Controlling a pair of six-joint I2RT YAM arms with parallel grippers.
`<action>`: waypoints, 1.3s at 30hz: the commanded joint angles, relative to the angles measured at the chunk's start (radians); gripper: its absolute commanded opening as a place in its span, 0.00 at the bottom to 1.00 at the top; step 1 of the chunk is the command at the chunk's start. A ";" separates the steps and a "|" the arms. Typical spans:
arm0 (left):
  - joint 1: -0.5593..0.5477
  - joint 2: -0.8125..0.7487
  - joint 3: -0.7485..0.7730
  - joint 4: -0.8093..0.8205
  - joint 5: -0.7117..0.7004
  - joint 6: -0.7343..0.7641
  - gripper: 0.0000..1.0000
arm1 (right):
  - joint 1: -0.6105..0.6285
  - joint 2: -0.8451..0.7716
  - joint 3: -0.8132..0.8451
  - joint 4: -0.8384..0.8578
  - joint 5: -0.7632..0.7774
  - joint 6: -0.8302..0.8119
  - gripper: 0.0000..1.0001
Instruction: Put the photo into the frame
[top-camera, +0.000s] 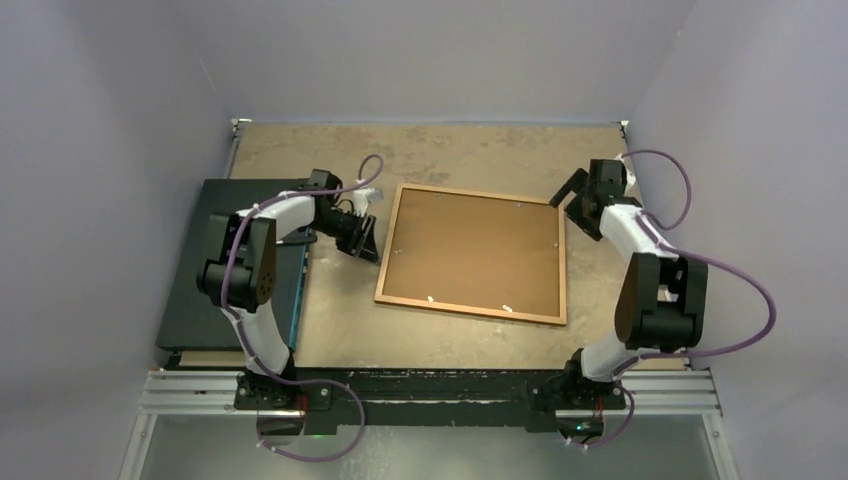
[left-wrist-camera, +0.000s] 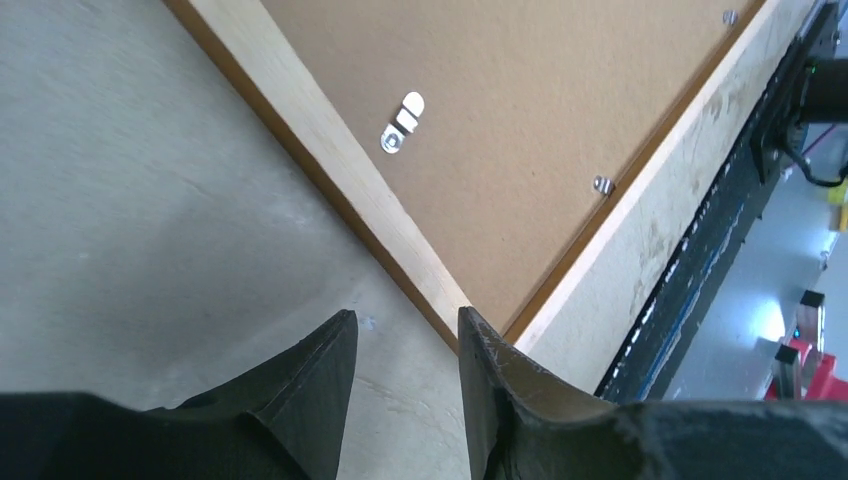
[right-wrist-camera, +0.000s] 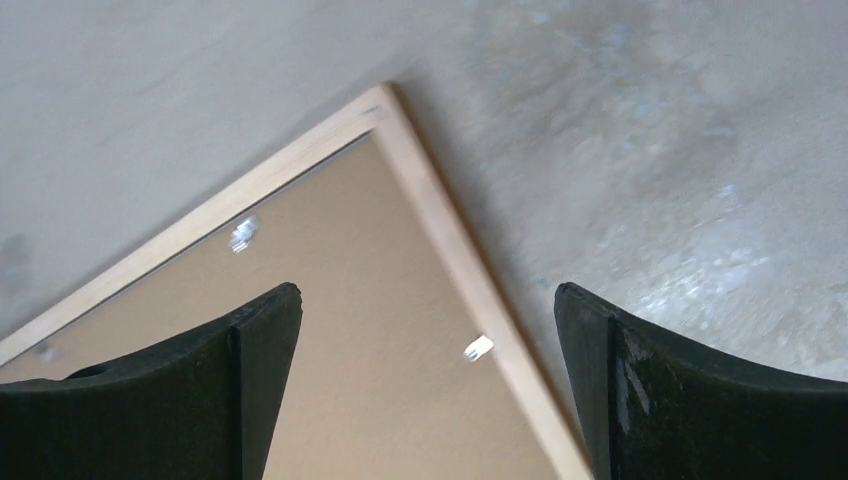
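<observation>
The frame (top-camera: 388, 252) lies face down in the middle of the table, its thin wooden rim round a plain brown backing board (top-camera: 475, 250) held by small metal clips (left-wrist-camera: 403, 122). The photo is hidden in every view. My left gripper (top-camera: 363, 240) is low over the table by the frame's left edge. In the left wrist view it (left-wrist-camera: 400, 325) is open and empty, one fingertip (left-wrist-camera: 470, 325) at a corner of the frame (left-wrist-camera: 330, 150). My right gripper (top-camera: 572, 190) hovers at the far right corner, open wide over the frame's rim (right-wrist-camera: 450, 240) and the board (right-wrist-camera: 370, 330).
A dark flat box (top-camera: 200, 300) lies at the left of the table, partly under my left arm. The black rail with the arm bases (top-camera: 430, 385) runs along the near edge. Grey walls close in the back and both sides.
</observation>
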 joint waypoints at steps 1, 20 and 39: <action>0.015 0.008 0.042 0.107 0.024 -0.089 0.38 | 0.148 -0.147 -0.026 0.093 -0.059 0.049 0.99; 0.012 0.099 0.016 0.204 0.036 -0.163 0.14 | 0.737 0.191 -0.013 0.537 -0.338 0.491 0.60; 0.011 0.081 -0.015 0.223 0.003 -0.165 0.02 | 0.798 0.338 0.067 0.520 -0.336 0.507 0.52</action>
